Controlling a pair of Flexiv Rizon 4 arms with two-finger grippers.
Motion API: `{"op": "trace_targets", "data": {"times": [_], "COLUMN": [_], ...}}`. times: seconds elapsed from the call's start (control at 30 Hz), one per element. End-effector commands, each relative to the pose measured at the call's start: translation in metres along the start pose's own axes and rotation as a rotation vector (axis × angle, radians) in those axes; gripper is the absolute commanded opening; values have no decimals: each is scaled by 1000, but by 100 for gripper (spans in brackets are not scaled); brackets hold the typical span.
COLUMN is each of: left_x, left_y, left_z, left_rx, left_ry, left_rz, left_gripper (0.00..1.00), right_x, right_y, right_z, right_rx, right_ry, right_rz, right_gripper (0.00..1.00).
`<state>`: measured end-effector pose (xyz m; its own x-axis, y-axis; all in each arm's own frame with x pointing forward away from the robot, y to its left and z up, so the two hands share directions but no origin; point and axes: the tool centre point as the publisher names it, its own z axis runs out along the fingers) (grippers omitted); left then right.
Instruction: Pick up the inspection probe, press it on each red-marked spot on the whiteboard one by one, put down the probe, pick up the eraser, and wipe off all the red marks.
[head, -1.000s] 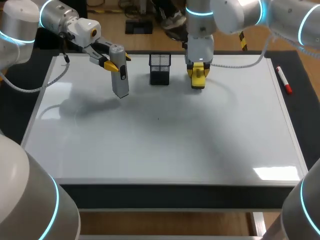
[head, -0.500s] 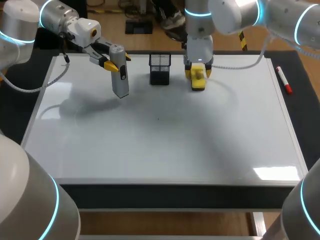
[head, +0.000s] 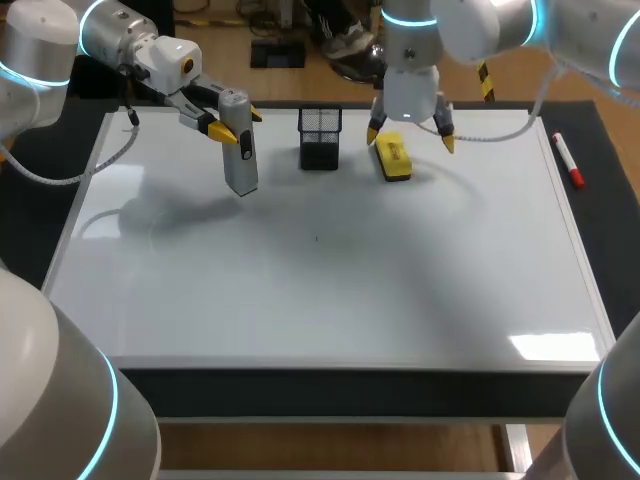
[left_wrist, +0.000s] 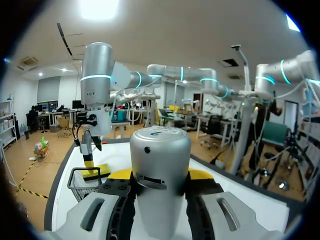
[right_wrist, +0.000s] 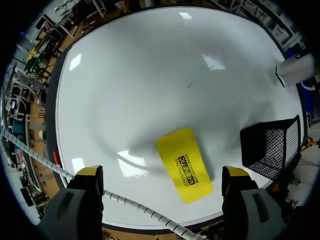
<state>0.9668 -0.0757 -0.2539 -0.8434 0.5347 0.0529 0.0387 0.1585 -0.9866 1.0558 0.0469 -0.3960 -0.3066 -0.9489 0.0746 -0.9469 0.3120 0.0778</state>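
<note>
Two hands busy: left hand (head: 235, 122) clamps the probe (head: 241, 160) upright near the whiteboard (head: 320, 290)'s far-left corner; right hand (head: 410, 137), fingers spread wide and empty, hangs over the eraser (head: 395, 158) (flat near far edge, beside mesh basket (head: 319, 138)). Eraser just released, move up and away

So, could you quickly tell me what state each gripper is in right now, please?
Left gripper: shut on the inspection probe.
Right gripper: open, fingers spread wide over the eraser.

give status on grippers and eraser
Left gripper shut on probe, above whiteboard. Right gripper open over eraser, lying flat. Mesh basket beside eraser, not touching.
</note>
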Motion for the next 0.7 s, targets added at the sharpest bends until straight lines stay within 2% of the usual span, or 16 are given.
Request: {"op": "trace_targets", "data": {"times": [0.03,0.43,0.53,0.7], "left_x": [-1,-1,-1,-1], "left_y": [-2,-2,-2,-2], "left_z": [-1,-1,-1,-1], "left_rx": [-1,-1,-1,-1], "left_ry": [4,4,4,4], "left_rz": [-1,-1,-1,-1], "left_gripper": [0,0,0,0], "right_x": [20,63,68,72], "right_y": [9,11,10,6], "right_z": [-9,-23,-29,-35], "right_rx": [3,-94,-89,-140], "right_ry": [-55,-285,-308,-371], "right_rz": [95,534,576,681], "right_gripper": [100,100,100,100]}}
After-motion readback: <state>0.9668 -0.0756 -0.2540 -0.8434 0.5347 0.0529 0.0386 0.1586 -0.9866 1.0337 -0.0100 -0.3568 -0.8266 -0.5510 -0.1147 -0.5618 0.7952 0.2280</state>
